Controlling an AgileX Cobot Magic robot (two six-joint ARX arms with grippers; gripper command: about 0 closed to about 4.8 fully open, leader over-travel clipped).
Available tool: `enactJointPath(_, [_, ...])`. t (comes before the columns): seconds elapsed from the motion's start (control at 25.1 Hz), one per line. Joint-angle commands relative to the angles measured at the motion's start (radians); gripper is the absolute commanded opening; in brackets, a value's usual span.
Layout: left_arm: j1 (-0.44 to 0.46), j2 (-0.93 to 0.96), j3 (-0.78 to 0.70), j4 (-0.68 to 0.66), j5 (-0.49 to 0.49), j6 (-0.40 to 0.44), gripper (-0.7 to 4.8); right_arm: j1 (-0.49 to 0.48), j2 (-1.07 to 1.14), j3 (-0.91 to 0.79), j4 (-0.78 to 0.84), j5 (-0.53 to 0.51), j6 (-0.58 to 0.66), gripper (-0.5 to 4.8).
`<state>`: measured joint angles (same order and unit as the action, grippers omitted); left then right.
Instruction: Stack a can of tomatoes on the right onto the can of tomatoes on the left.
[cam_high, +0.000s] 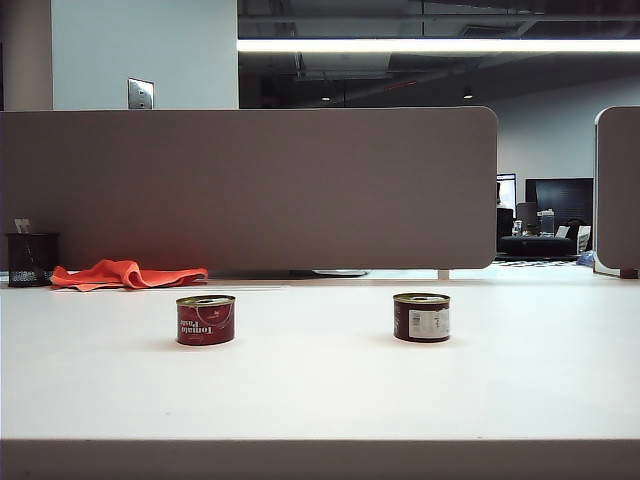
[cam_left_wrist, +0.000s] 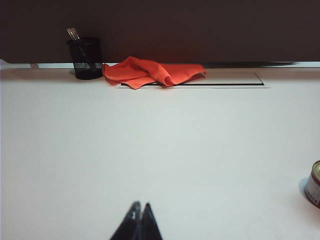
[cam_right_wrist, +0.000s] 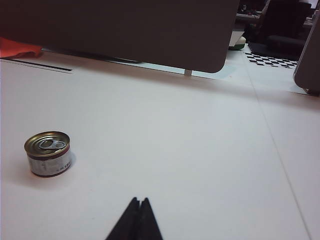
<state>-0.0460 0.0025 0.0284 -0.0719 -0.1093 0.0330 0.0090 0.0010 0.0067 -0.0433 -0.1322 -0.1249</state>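
Note:
Two short tomato cans stand upright and apart on the white table. The left can (cam_high: 205, 320) is red with a pull-tab lid; only its edge (cam_left_wrist: 314, 185) shows in the left wrist view. The right can (cam_high: 421, 317) has a white label and appears whole in the right wrist view (cam_right_wrist: 48, 153). My left gripper (cam_left_wrist: 141, 204) is shut and empty, well short of the left can. My right gripper (cam_right_wrist: 139, 200) is shut and empty too, with the right can some way off to one side. Neither arm shows in the exterior view.
An orange cloth (cam_high: 125, 274) lies at the back left beside a black mesh pen cup (cam_high: 31, 259). A grey partition (cam_high: 250, 190) closes the table's far edge, and a second panel (cam_high: 617, 190) stands at the far right.

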Motion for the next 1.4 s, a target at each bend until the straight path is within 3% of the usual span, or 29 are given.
enactJointPath(0.04, [0.001, 0.000, 0.004, 0.005, 0.001, -0.011, -0.06, 0.000, -0.002, -0.005, 0.026, 0.003, 0.002, -0.02])
enactJointPath(0.24, [0.001, 0.000, 0.005, 0.004, 0.001, -0.011, -0.06, 0.000, -0.002, -0.005, 0.039, 0.002, 0.003, -0.01])
enactJointPath(0.44, [0.001, 0.000, 0.095, 0.008, 0.158, -0.038, -0.06, 0.001, -0.002, 0.023, 0.266, 0.012, 0.233, -0.03])
enactJointPath(0.56, [0.002, 0.068, 0.297, -0.131, 0.197, -0.021, -0.06, 0.001, 0.003, 0.214, 0.104, 0.146, 0.234, -0.04])
enactJointPath(0.72, [0.002, 0.177, 0.422, -0.206, 0.296, 0.017, -0.06, 0.001, 0.034, 0.373, -0.061, 0.229, 0.232, -0.04])
enactJointPath(0.88, [0.002, 0.303, 0.511, -0.211, 0.368, 0.022, -0.06, 0.001, 0.097, 0.478, -0.164, 0.226, 0.220, -0.04])
enactJointPath(1.0, [-0.006, 0.399, 0.578, -0.224, 0.399, 0.019, -0.06, 0.001, 0.159, 0.521, -0.173, 0.151, 0.220, -0.04])
enactJointPath(1.16, [-0.081, 0.562, 0.732, -0.307, 0.381, 0.060, -0.06, 0.001, 0.382, 0.658, -0.324, 0.107, 0.165, -0.04])
enactJointPath(1.4, [-0.141, 0.626, 0.764, -0.323, 0.283, 0.057, -0.06, 0.008, 0.562, 0.755, -0.382, 0.111, 0.165, -0.04])
